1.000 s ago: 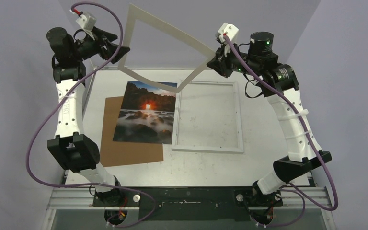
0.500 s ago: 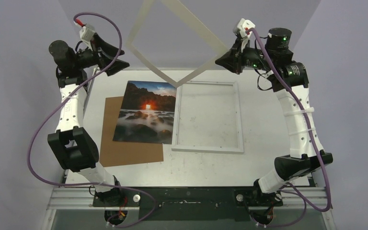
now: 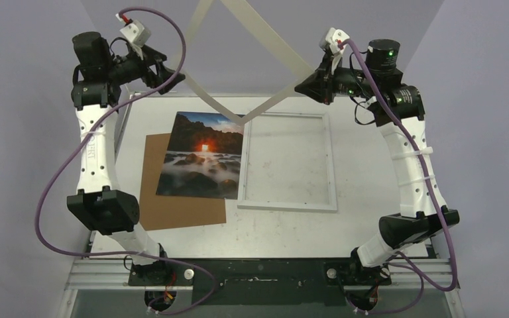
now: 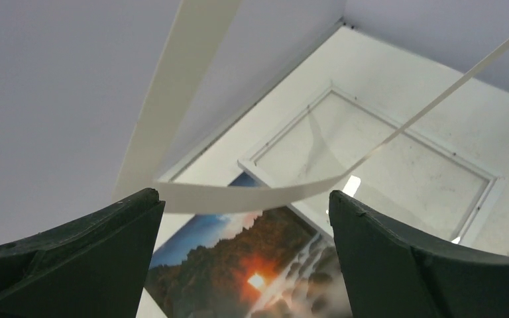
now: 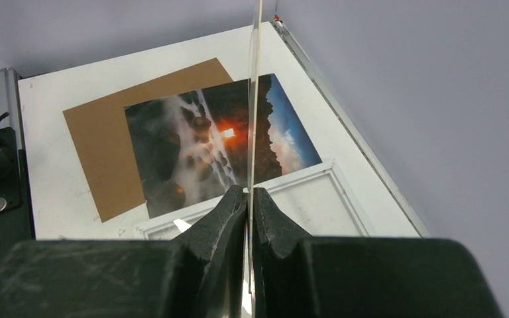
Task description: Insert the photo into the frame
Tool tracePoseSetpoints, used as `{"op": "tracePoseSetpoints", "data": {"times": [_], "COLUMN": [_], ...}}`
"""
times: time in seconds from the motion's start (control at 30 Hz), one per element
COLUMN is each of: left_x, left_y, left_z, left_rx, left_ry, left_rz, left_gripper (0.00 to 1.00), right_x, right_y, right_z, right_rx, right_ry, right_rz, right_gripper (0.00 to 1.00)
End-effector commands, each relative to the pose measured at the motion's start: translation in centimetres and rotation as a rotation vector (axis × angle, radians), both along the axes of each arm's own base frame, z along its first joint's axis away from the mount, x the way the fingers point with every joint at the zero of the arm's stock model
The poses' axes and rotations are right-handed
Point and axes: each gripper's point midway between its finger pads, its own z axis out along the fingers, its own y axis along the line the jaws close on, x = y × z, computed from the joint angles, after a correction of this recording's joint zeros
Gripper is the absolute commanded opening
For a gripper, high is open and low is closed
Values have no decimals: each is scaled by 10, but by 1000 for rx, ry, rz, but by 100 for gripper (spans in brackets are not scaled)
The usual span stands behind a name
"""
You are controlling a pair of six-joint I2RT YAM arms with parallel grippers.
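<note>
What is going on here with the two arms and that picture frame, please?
The right gripper, jaws shut, holds the pale mat up in the air by one edge. The left gripper is near the mat's opposite corner with its jaws open, not gripping it. The photo lies on the table, partly over a brown cardboard sheet, next to the white frame, which lies flat. The photo is not in the frame yet.

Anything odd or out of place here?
The pale mat hangs in mid-air, pinched at one edge by the right gripper alone and bowed; the left gripper stands open near it. The photo lies askew across the brown backing board.
</note>
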Motion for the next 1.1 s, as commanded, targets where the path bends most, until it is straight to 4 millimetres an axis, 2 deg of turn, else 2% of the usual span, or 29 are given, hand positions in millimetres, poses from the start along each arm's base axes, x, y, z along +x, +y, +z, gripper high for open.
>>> {"op": "tracePoseSetpoints", "data": {"times": [0.0,0.1,0.2,0.43,0.53,0.73,0.77,0.97,1.07], "left_x": [1,15,16,-20,-28,-38,-41,-59,-64], "left_y": [15,25,24,1,-2,-9,-11,-16,-16], "left_z": [-51,-43,-32,-10,-9,-27,-28,-28,-25], "left_rx": [143,133,118,81,72,123,132,148,151], "left_ry": [100,94,70,-23,-8,36,35,38,36], "left_rz": [3,38,9,-195,-232,-270,-277,-305,-300], "left_gripper": [96,96,96,96,96,100,97,65,54], "right_x": [-8,-14,-18,-26,-28,-26,-24,-2,11], "right_y": [4,6,9,16,16,17,17,14,11], "right_z": [7,3,0,-9,-10,-10,-9,6,13], "right_rx": [2,-7,-12,-55,-62,-56,-52,27,66], "right_ry": [-55,-47,-39,-43,-49,-47,-48,-69,-69], "right_rz": [79,101,117,133,133,135,126,2,-71], "right_gripper": [5,5,5,5,5,5,5,5,5]}}
